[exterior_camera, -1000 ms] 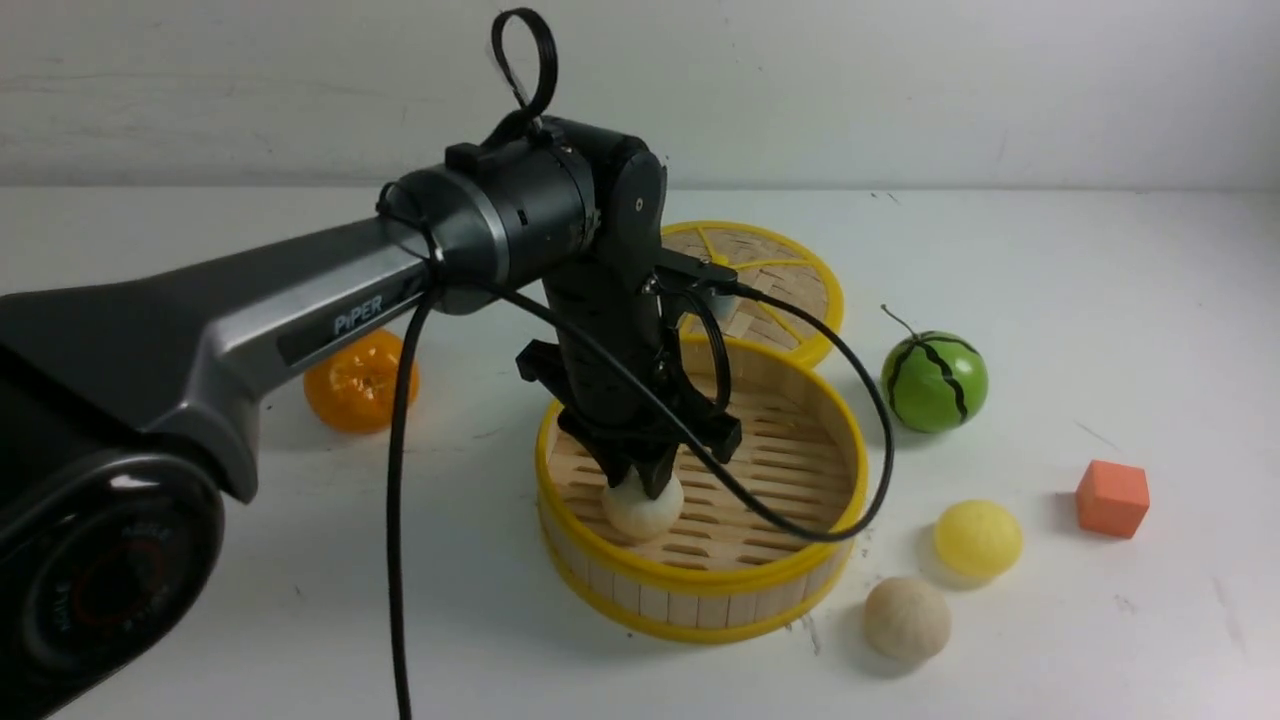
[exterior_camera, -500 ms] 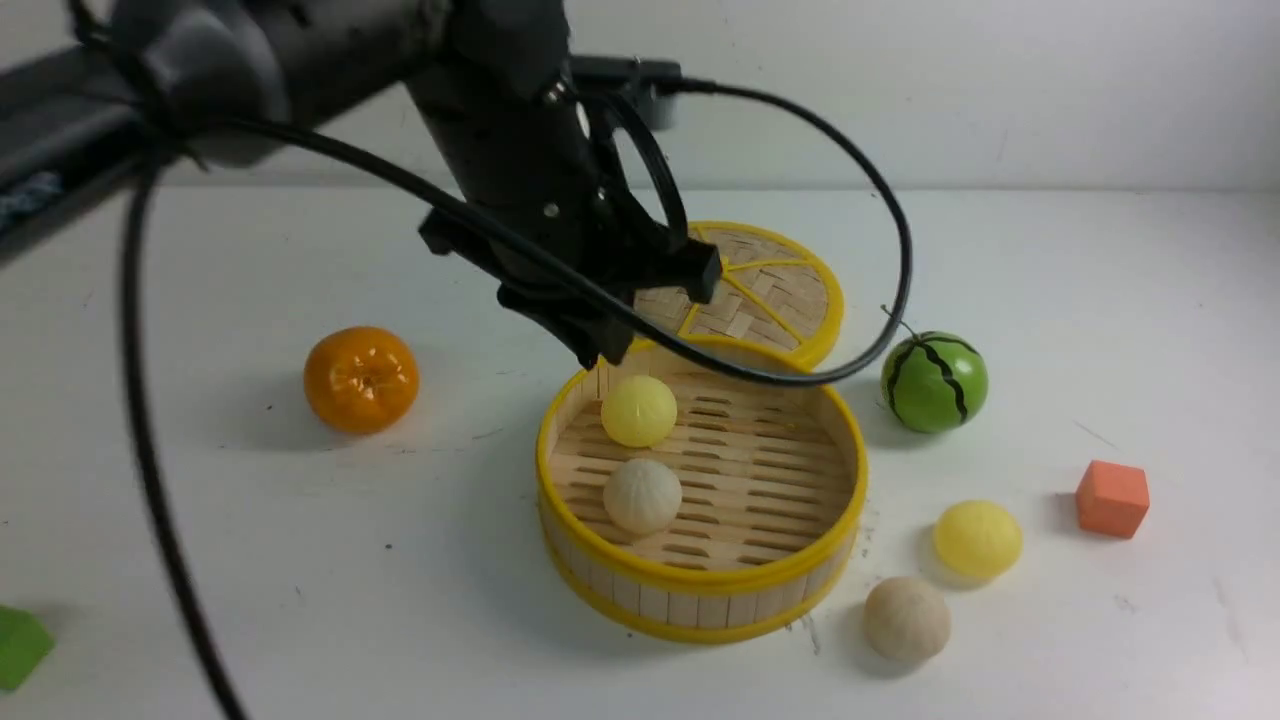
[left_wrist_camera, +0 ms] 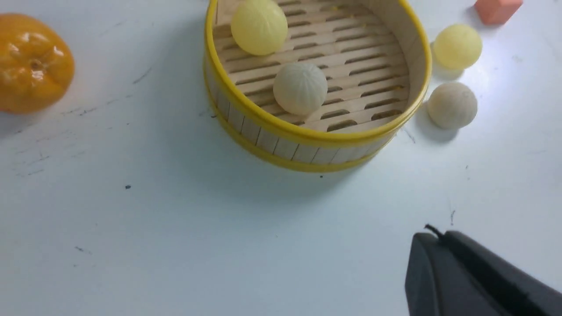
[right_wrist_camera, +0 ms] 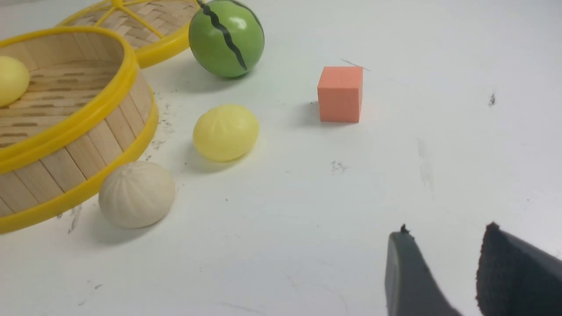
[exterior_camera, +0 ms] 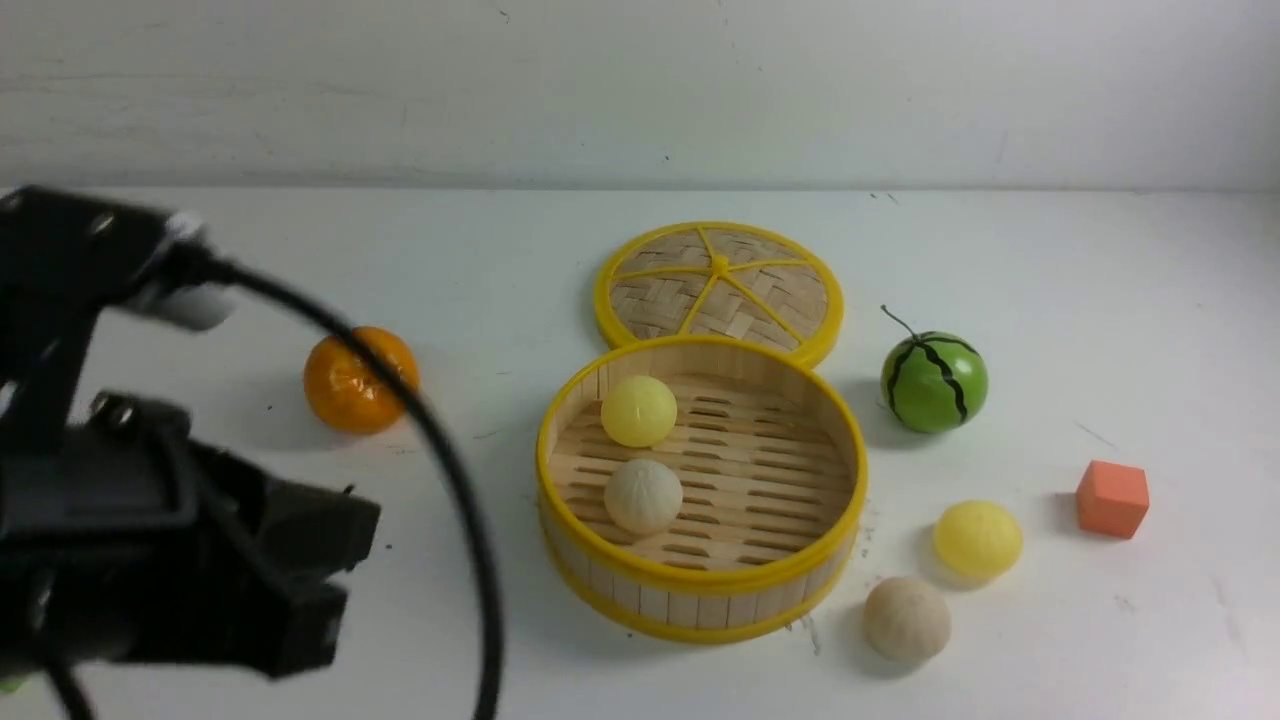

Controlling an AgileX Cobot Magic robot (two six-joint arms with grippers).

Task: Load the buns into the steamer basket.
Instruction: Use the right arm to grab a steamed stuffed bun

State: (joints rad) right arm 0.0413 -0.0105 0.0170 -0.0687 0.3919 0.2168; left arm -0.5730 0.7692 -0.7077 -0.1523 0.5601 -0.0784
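While two buns [exterior_camera: 642,495] sit in the basket [exterior_camera: 700,585], front view blurs the left gripper [exterior_camera: 310,570], state unclear. Left wrist: no help. Right wrist: right gripper [right_wrist_camera: 448,228] gapes empty; loose cream bun [right_wrist_camera: 137,194] sits just beside the basket, so a finger could clip the rim.

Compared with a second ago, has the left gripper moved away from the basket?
Yes. The left gripper was down inside the steamer basket; now it hangs well left of it and nearer the camera.
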